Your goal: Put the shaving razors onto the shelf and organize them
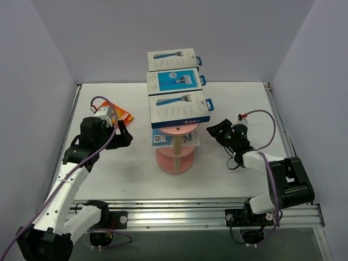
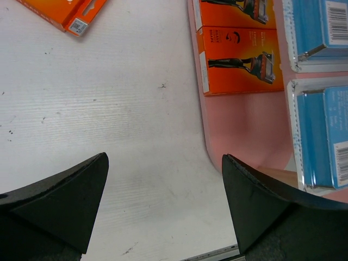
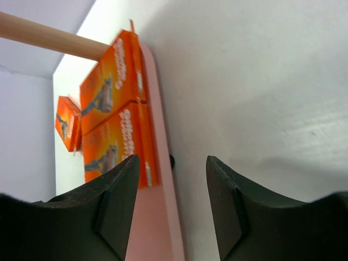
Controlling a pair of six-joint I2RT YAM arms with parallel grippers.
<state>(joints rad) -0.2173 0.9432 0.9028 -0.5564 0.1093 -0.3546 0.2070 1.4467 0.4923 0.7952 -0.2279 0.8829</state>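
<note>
table (image 1: 130, 182): white, lightly scuffed | walls (image 1: 228, 38): pale grey, three sides | rail (image 1: 179, 216): metal, near edge

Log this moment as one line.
left gripper: open, empty | right gripper: open, empty | shelf: three white-and-blue boxes on top | orange pack: on table, left

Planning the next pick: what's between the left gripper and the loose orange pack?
Only bare table between left gripper and orange pack, left wrist view.
</note>
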